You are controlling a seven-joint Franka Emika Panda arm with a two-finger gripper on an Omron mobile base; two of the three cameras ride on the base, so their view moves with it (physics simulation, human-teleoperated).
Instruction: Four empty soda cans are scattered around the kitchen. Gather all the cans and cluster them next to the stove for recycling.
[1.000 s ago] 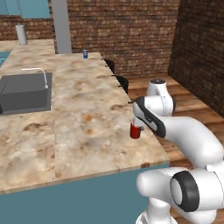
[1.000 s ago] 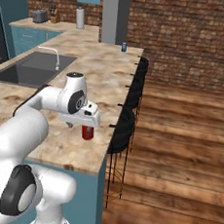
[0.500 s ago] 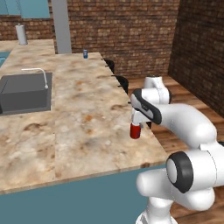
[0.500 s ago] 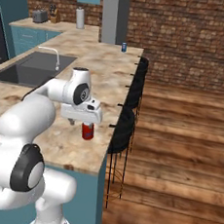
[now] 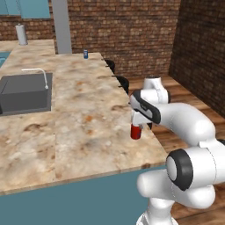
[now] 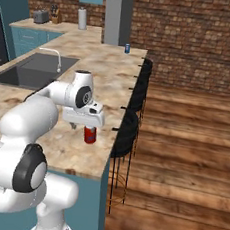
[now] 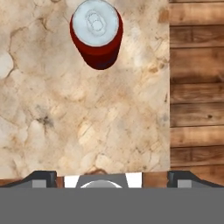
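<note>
We're hovering the gripper (image 6: 81, 126) over the stone counter (image 5: 79, 114) near its wood-floor edge, jaws spread wide and pinching nothing. In the hand view the red can (image 7: 96, 33) is standing upright ahead of the fingertips, well clear of them, toward the top of the frame. From the base views it's sitting just under the hand. A blue can (image 5: 85, 54) is sitting far off at the counter's far end.

Arm bent forward, claw (image 6: 84, 128) pointing down, jaws wide apart.
</note>
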